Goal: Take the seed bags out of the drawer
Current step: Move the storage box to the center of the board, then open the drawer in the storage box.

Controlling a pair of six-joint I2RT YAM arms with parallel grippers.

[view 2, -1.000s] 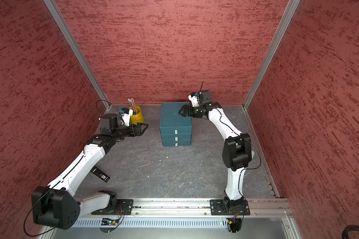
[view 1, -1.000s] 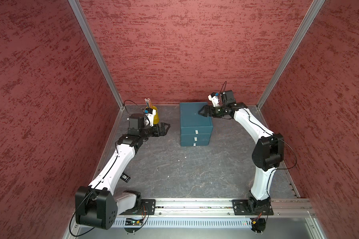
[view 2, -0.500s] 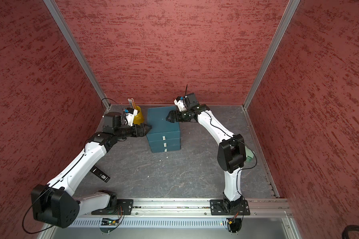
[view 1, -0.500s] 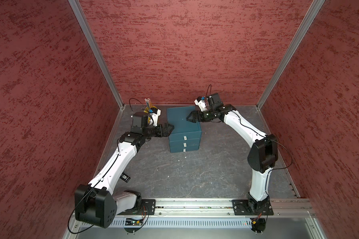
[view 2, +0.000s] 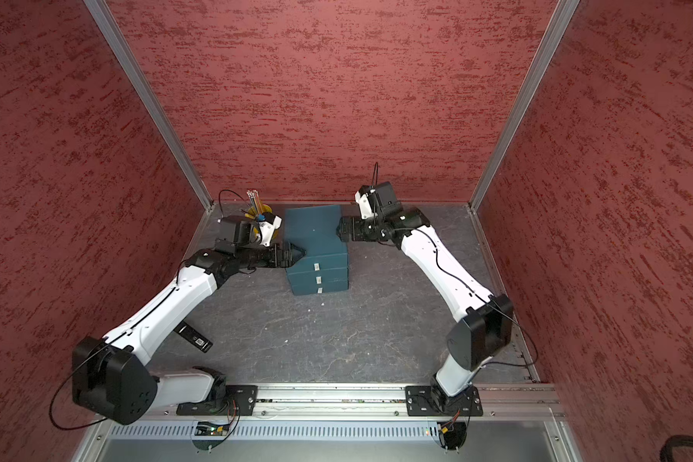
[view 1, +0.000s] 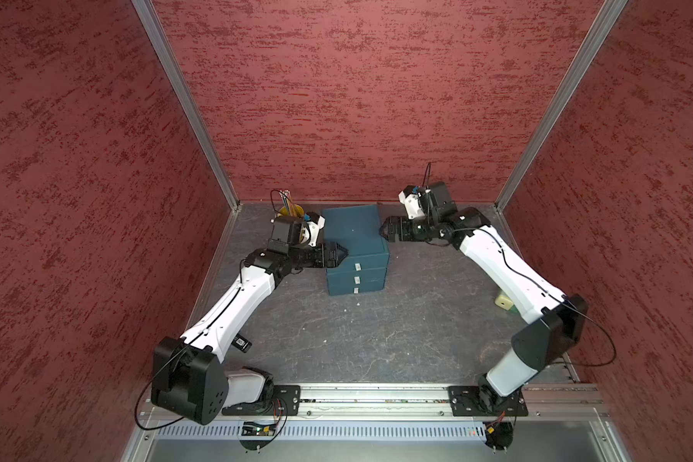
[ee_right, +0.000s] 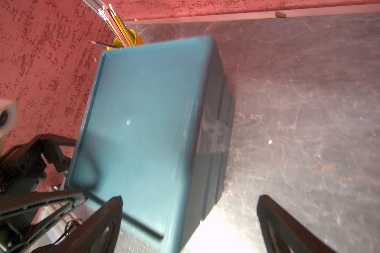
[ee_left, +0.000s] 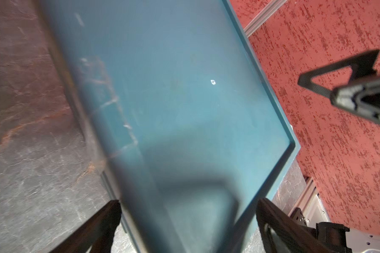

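The teal drawer unit (view 1: pixel 355 240) (view 2: pixel 317 240) stands at the back middle of the floor, its three drawers (view 1: pixel 357 279) all shut. The seed bags are hidden. My left gripper (view 1: pixel 339 254) (view 2: pixel 297 253) is open at the unit's left front top corner. In the left wrist view its jaws (ee_left: pixel 188 210) straddle the edge of the unit's top (ee_left: pixel 184 87). My right gripper (view 1: pixel 385 232) (view 2: pixel 341 232) is open at the unit's right upper edge. In the right wrist view one of its fingers (ee_right: pixel 110 210) lies over the unit's corner (ee_right: pixel 145 120).
A yellow cup of pencils (view 1: pixel 291 210) (ee_right: pixel 130 37) stands behind the left wrist near the back wall. A pale green block (view 1: pixel 505 302) lies on the floor under the right arm. A small black device (view 2: pixel 195 340) lies under the left arm. Red walls close three sides.
The drawer unit has slid left and a little nearer, with my right gripper following at its right side. My left gripper has moved right, up to the unit's left corner.
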